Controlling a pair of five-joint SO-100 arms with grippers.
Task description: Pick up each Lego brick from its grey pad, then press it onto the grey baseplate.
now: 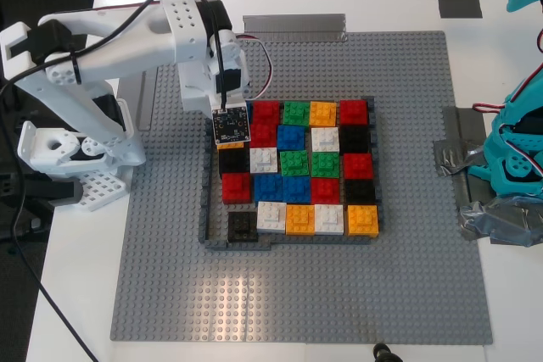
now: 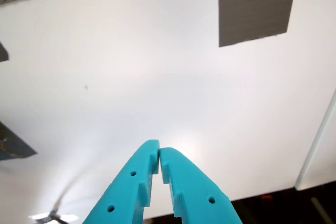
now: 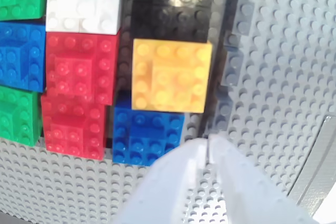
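My second end effector (image 3: 207,148) clenched and empty, tips just beside an orange brick (image 3: 170,76) and a blue brick (image 3: 147,135) — at the brick cluster's corner on the grey baseplate (image 1: 407,294), my first end effector (image 2: 158,156) clenched, empty, over bare white table (image 2: 157,93) near a grey pad (image 2: 254,6).

The big grey baseplate (image 1: 407,277) lies flat and takes up most of the exterior view. It is covered in tiny bumps. Many small square Lego bricks (image 1: 297,167) sit on it, packed side by side in rows: red, blue, green, orange, white and black. In the second wrist view, an orange brick (image 3: 170,76) sits next to red and blue ones.
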